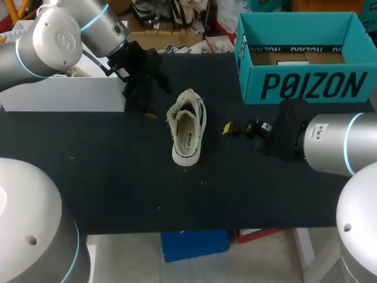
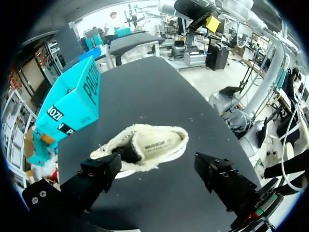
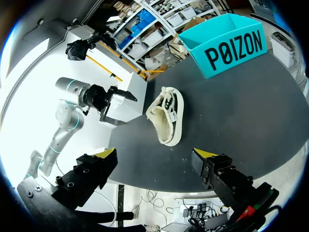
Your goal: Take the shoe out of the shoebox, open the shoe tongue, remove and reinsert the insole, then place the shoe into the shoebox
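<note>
We are finding our left gripper [image 2: 156,167] and right gripper [image 3: 155,155] both spread; the cream fleece-lined shoe [image 2: 153,145] is lying ahead of each.

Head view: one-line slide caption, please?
Shoe out on the table between open left gripper and open right gripper, shoebox beyond.

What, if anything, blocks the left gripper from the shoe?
Yes, likely reachable: left gripper hangs open beside the shoe, only bare table between; right gripper sits off the shoe's far side.
</note>
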{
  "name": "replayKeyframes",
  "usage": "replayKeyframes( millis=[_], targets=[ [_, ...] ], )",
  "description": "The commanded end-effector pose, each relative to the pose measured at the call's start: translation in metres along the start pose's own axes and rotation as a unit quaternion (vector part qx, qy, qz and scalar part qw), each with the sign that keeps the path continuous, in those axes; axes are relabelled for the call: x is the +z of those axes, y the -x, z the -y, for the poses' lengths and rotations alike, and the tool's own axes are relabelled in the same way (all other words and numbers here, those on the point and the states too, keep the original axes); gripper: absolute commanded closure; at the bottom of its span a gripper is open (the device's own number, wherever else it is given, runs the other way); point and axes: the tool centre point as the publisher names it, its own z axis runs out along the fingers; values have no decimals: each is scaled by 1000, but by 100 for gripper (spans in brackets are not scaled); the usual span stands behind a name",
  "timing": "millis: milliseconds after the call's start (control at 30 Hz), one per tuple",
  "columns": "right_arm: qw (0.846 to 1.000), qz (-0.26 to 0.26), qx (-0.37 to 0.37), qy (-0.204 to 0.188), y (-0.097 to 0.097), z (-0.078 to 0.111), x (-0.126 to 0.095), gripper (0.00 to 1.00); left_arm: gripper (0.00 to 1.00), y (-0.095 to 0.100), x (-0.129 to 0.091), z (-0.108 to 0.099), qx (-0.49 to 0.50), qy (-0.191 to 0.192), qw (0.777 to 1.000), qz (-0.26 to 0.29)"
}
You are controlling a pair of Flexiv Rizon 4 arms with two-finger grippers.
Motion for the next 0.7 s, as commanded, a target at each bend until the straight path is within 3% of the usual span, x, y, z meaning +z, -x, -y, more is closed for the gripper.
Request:
replayKeyframes(
  millis=[33,133,167,233,300,367,433,700],
  targets=[
    [1000,0,1,5,0,3,1,0,0,0,0,1,0,2,1000,0],
    [1000,0,1,5,0,3,1,0,0,0,0,1,0,2,1000,0],
    [1000,0,1,5,0,3,1,0,0,0,0,2,28,21,999,-5],
    [1000,0,1,5,0,3,1,0,0,4,-2,2,91,11,996,4],
    [1000,0,1,5,0,3,1,0,0,7,-6,-2,145,50,988,1],
    [1000,0,1,5,0,3,1,0,0,14,-10,-7,181,63,982,6],
    [1000,0,1,5,0,3,1,0,0,20,-12,-11,222,76,972,12],
    [1000,0,1,5,0,3,1,0,0,40,-8,-25,415,66,908,2]
  ],
)
